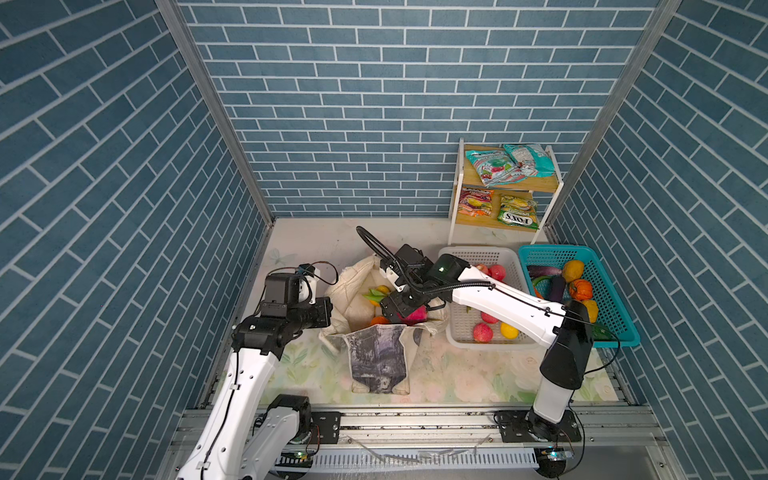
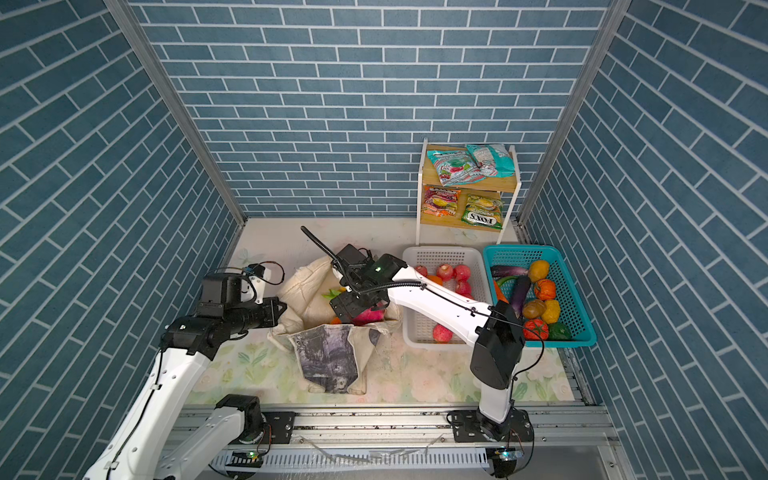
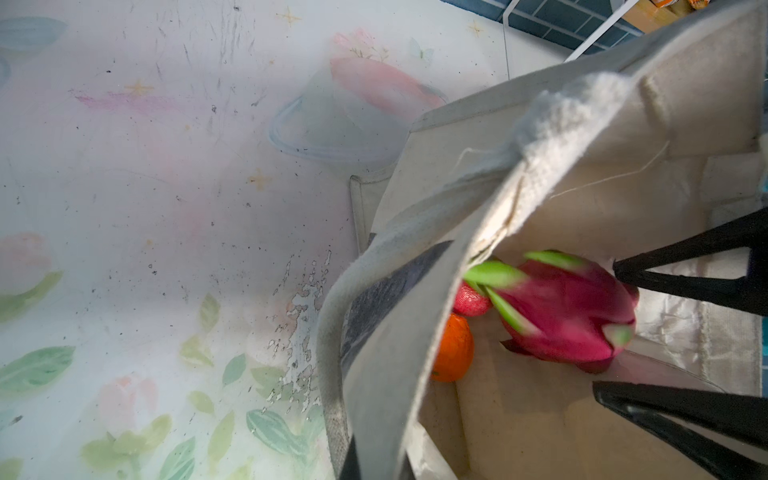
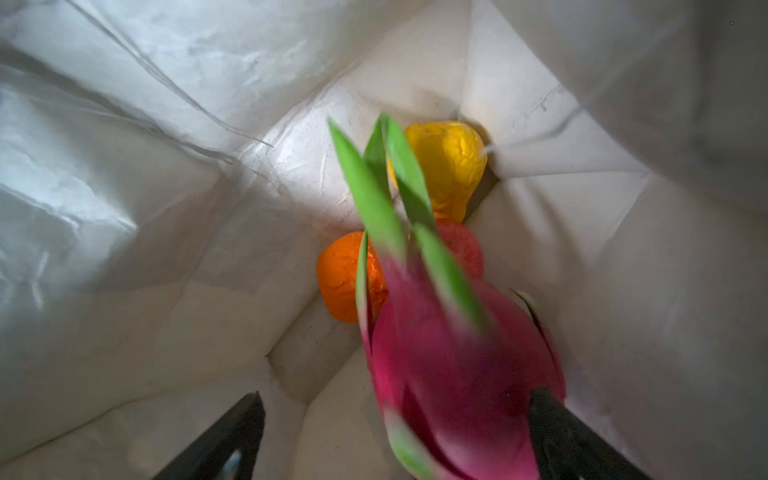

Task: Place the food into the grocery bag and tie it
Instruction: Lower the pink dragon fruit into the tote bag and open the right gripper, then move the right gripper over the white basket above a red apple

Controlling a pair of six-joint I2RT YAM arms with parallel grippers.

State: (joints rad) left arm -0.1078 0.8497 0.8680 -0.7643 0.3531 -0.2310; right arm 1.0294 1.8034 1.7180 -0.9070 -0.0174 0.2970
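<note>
The cream grocery bag [image 1: 374,361] [image 2: 328,357] stands open at mid table. My left gripper [image 1: 328,309] [image 3: 374,467] is shut on the bag's rim [image 3: 399,332] on its left side. My right gripper [image 1: 399,309] [image 4: 397,399] is inside the bag's mouth, jaws spread wide. A pink dragon fruit [image 4: 453,365] [image 3: 569,311] shows blurred between them, beside one finger and clear of the other. On the bag's floor lie an orange [image 4: 340,278], a yellow fruit [image 4: 449,166] and a red apple [image 4: 465,249].
A white basket [image 1: 457,253] with apples and a teal basket [image 1: 552,249] with vegetables and fruit stand right of the bag. A small shelf [image 1: 457,187] at the back right holds teal snack packets [image 1: 511,164] and other packets. Brick walls close in on three sides.
</note>
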